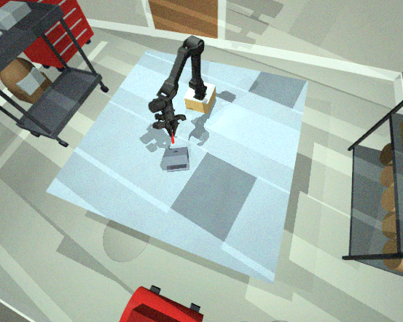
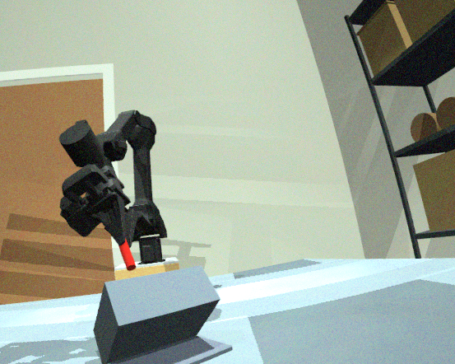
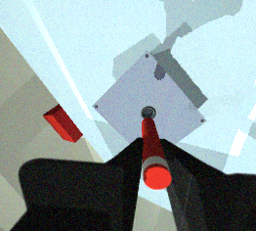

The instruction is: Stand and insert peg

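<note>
My gripper [image 1: 173, 133] [image 2: 123, 240] [image 3: 150, 143] is shut on the red peg [image 1: 173, 139] [image 2: 127, 256] [image 3: 152, 147]. The peg is held off the table and tilted, its plain end pointing down toward the panel. Its white band [image 3: 155, 161] is at the end nearer the wrist camera. The grey sloped panel [image 1: 181, 155] [image 3: 123, 105] is mounted on a block [image 2: 161, 294]. The hole [image 1: 175, 151] [image 3: 149, 112] is open and empty. In the wrist view the plain end overlaps the hole's lower edge; the exterior view shows the peg above the block's top edge, outside the hole.
The robot's base stands on a wooden box [image 1: 197, 105] [image 2: 161, 268] behind the panel. A dark cart [image 1: 68, 98] is at the left and a shelf rack [image 1: 369, 182] at the right, both off the pale mat [image 1: 132, 182]. A red object [image 1: 135, 306] [image 3: 63, 124] lies beyond the mat.
</note>
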Robot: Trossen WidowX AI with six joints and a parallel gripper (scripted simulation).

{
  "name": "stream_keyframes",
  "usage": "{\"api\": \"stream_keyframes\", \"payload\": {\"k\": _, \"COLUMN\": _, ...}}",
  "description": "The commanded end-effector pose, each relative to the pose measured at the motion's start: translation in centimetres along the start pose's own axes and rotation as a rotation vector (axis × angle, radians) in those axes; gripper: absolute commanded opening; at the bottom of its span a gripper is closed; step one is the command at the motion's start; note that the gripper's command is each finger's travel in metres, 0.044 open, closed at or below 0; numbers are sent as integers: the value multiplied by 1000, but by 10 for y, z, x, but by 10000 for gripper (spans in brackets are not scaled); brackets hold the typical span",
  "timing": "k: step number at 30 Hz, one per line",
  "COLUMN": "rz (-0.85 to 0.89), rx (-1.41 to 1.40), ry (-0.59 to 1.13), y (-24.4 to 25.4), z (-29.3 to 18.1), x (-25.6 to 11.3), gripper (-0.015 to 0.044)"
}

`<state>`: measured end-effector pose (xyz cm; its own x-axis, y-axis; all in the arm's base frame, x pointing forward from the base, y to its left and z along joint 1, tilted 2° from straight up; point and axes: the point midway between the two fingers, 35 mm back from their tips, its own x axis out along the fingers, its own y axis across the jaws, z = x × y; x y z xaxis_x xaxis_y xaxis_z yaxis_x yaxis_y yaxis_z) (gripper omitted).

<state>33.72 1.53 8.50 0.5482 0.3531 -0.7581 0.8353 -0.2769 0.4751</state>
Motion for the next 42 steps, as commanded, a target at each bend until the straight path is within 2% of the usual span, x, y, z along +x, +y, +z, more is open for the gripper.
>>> {"api": "stream_keyframes", "payload": {"k": 1, "rz": -5, "rx": 5, "ry": -1, "y": -3, "z": 0, "x": 8, "gripper": 0}}
{"api": "stream_keyframes", "payload": {"k": 36, "rz": 1, "rx": -16, "ry": 11, "y": -4, "z": -3, "x": 46, "gripper": 0}}
{"api": "stream_keyframes", "payload": {"k": 42, "rz": 3, "rx": -24, "ry": 16, "y": -2, "z": -4, "x": 42, "gripper": 0}}
